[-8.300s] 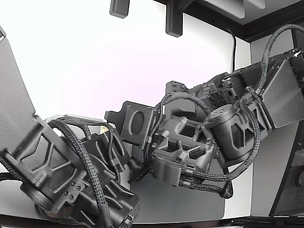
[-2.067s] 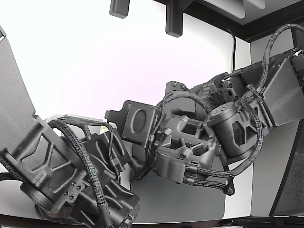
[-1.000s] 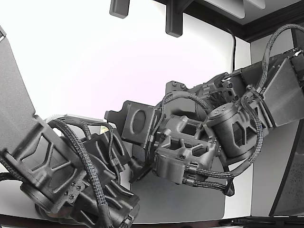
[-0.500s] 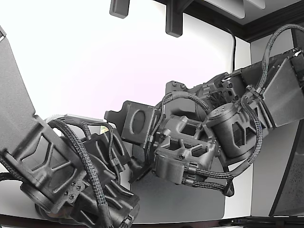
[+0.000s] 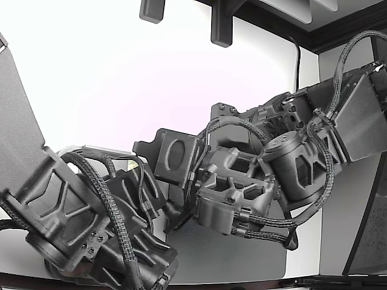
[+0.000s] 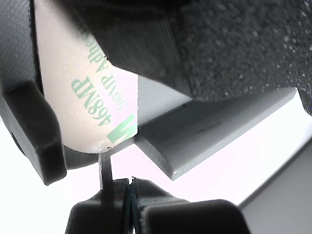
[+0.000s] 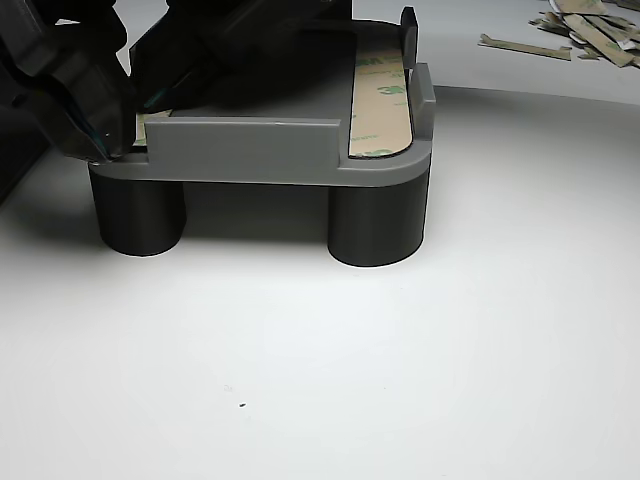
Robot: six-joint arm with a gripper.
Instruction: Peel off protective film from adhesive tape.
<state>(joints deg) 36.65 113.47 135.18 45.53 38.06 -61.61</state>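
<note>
Fingers (image 6: 117, 192): wrist view shows dark tips low in the frame, w/ a thin pale sliver rising from them up to the rounded end of the film (image 6: 90, 97). Tips look nearly closed on that sliver, but can't tell for sure if it's gripped or how wide the gap is; edges blurred. Film is cream w/ green print, lying in the frame's left half between a black block (image 6: 34, 131) at left and a grey ledge (image 6: 214, 126) running to the right.

Other view: gripper body sits dark in the upper left, down over the left side of the grey jig (image 7: 250, 150); fingertips hidden there. A bit of pale strip shows just beside it at the jig's left edge. A second tape strip (image 7: 380, 100), same cream w/ green print, lies flat in the jig's right slot, upper centre-right. Jig stands on two dark round legs (image 7: 378, 222) on the white desk (image 7: 400, 380). Loose peeled strips (image 7: 575, 35) lie in the upper right corner, well apart from the jig.

Exterior view: two dark arms fill the frame, one lower left (image 5: 78, 223), one centre-right (image 5: 254, 181); fingers & tape not visible.
</note>
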